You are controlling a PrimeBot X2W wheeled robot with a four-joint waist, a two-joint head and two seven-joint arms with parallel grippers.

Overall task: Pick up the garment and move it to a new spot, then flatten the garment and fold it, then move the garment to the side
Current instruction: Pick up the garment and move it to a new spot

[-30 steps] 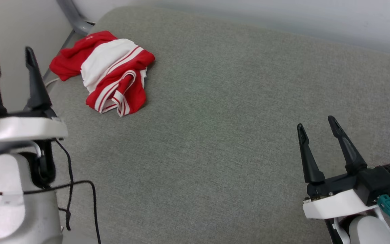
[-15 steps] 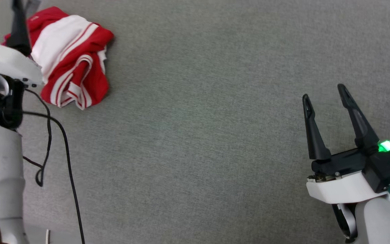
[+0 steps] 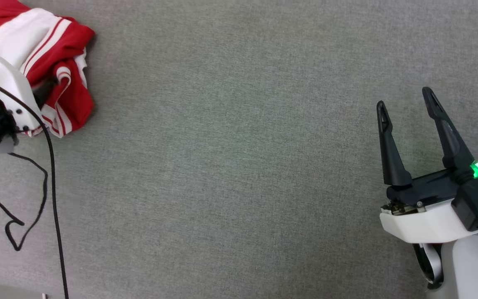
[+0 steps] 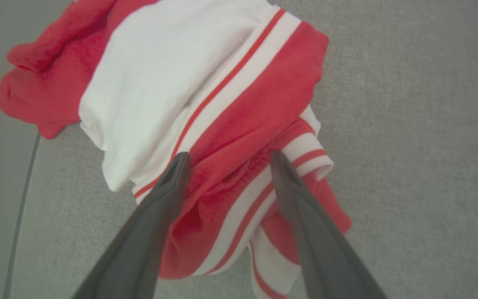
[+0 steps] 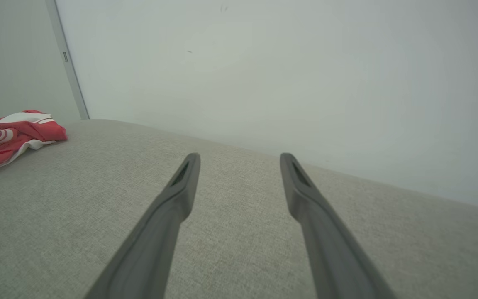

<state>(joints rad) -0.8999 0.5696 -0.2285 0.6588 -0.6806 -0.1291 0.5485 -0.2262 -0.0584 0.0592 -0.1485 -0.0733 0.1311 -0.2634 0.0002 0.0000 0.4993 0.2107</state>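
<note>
The garment (image 3: 35, 50) is a crumpled red and white heap at the far left of a grey padded surface (image 3: 239, 166). In the left wrist view my left gripper (image 4: 226, 160) is open right over the garment (image 4: 206, 83), its two fingertips either side of a red fold with striped trim. I cannot tell whether they touch the cloth. Its white wrist housing (image 3: 2, 83) covers part of the heap in the head view. My right gripper (image 3: 405, 97) is open and empty at the lower right, far from the garment (image 5: 19, 133), which lies at the left edge of the right wrist view.
A loose black cable (image 3: 52, 187) hangs from my left arm over the surface's left side. A pale wall (image 5: 264, 74) rises behind the surface, with a grey metal post (image 5: 67, 62) at its left corner. Bare grey fabric lies between the two grippers.
The head camera has tilted down, shifting the whole picture. My left gripper has come down and tipped downward, from beside the garment to over it. The right gripper stays open in about the same place.
</note>
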